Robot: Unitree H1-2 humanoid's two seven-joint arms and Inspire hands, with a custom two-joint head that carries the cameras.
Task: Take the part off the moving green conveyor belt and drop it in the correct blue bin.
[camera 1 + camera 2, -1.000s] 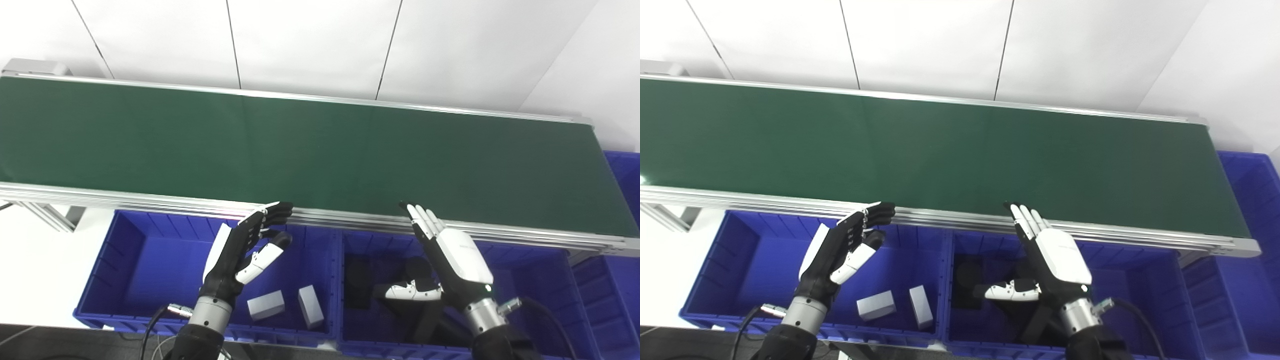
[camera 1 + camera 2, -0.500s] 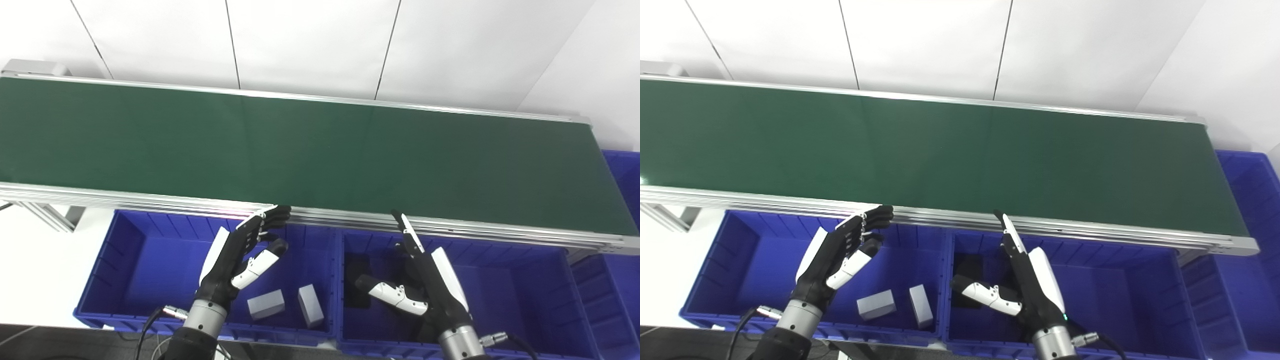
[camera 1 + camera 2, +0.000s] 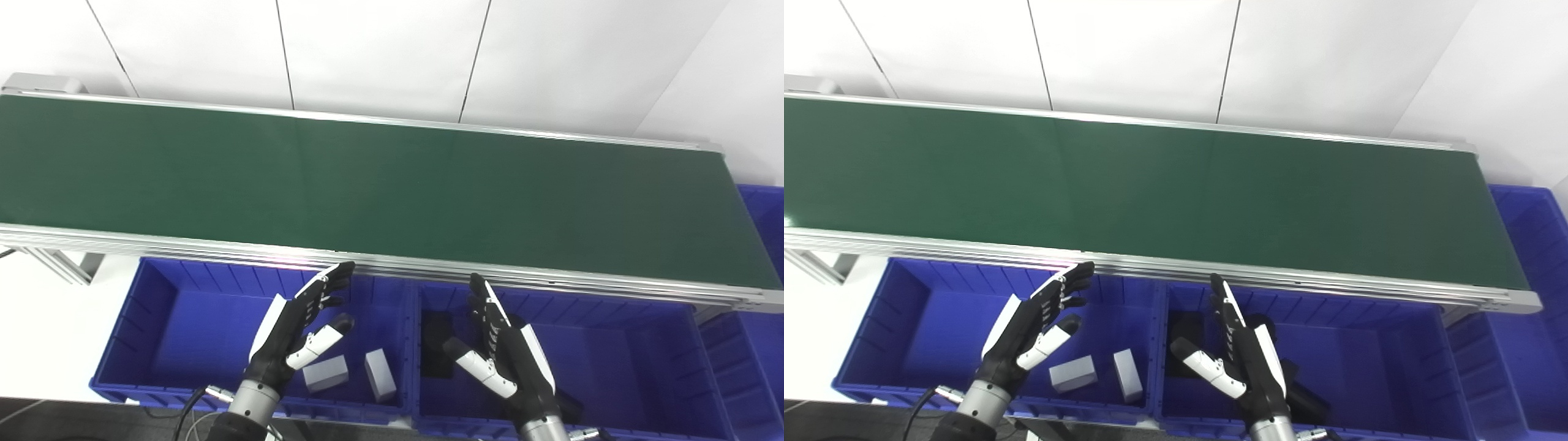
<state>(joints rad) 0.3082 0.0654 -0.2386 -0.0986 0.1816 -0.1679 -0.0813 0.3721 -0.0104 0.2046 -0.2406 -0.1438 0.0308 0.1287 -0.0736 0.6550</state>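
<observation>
Currently no part on green conveyor belt [image 3: 392, 184] | left hand [image 3: 298, 331], right hand [image 3: 508, 358] lower centre, both spread wide, empty, over blue bins [image 3: 184, 318] | advice: wait poised near belt edge.

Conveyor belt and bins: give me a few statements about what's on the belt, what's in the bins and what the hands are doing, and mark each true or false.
1. The green conveyor belt carries no part. True.
2. The left hand grips a grey block. False: it is open and holds nothing.
3. Two grey blocks lie in the left blue bin. True.
4. The right hand rests on the belt. False: it hangs open above the middle blue bin.
5. The middle bin holds dark parts. True.
</observation>
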